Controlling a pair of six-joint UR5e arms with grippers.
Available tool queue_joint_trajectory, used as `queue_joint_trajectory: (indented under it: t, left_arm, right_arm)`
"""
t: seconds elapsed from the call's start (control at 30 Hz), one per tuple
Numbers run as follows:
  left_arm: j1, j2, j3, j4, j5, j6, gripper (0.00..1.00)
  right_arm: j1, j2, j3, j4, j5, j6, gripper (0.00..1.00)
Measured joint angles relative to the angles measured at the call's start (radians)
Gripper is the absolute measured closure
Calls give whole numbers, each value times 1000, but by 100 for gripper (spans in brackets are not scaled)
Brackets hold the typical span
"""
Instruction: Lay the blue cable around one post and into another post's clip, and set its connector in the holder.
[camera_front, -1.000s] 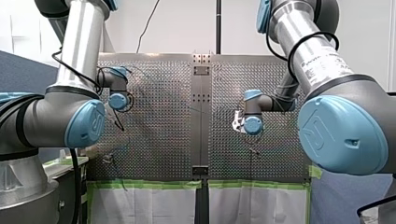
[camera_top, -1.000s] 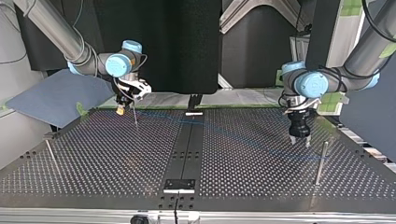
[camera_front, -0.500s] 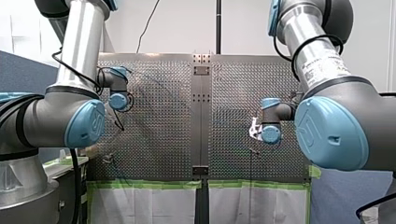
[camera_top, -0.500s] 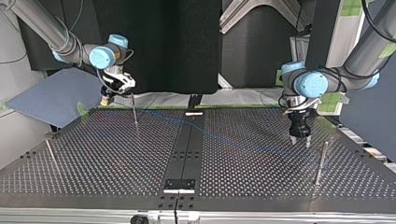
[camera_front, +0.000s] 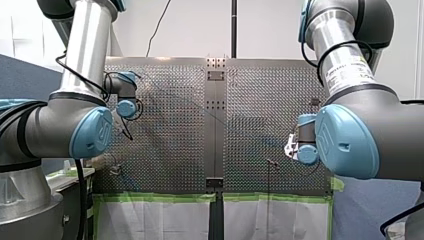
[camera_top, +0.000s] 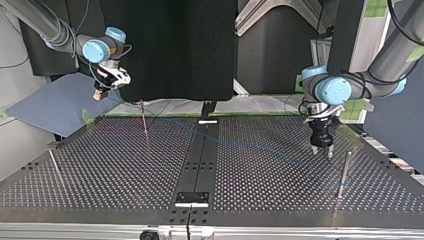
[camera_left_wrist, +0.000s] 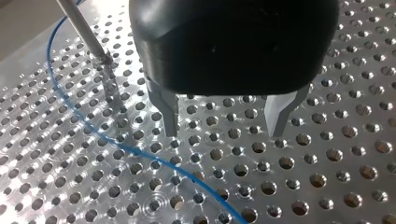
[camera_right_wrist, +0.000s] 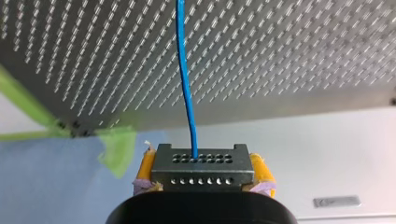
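Since half a second ago my right claw (camera_front: 289, 148) has swung toward four o'clock in the front view. It now sits by the edge of the table (camera_front: 170, 150), close against its own elbow.

From the top view, that claw has gone off toward ten o'clock, clear of the table's edge. My left claw (camera_top: 321, 151) has not stirred and hangs just over the table at three o'clock. I count three posts, one at ten o'clock (camera_top: 144, 120), one at four (camera_top: 343, 172) and one at eight (camera_top: 55, 167). One blue cable (camera_top: 250, 146) shows as a faint line across the middle.

On the left wrist view, the two metal fingers (camera_left_wrist: 169, 112) are released, with nothing between them. The cable curves on the table beside them, passing a post on its far side.

On the right wrist view, the yellow pads (camera_right_wrist: 145, 165) are clenched on the single connector (camera_right_wrist: 201, 175). The cable runs straight ahead from it to the table.
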Motion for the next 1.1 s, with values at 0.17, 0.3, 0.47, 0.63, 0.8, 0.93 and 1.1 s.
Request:
queue_joint_trajectory:
  t: [0.17,0.3,0.47,0.63,0.8,0.93,1.1]
  left_arm:
    - [-1,1,0,-1,1,0,8]
    - [-2,1,0,-1,2,0,8]
    - [-4,0,0,0,3,0,8]
    - [-6,0,0,1,4,0,8]
    - [-7,1,0,3,4,0,8]
    - [-8,1,0,3,3,1,8]
    - [-8,1,0,3,3,1,8]
  right_arm:
    - [-42,16,42,-21,-13,20,100]
    - [-85,50,85,-55,-47,55,100]
    - [-129,93,118,-98,-90,98,100]
    - [-158,137,92,-143,-134,142,100]
    - [-161,182,55,-188,-179,167,100]
    - [-160,215,42,-226,-217,164,100]
    - [-160,230,39,-264,-264,134,100]
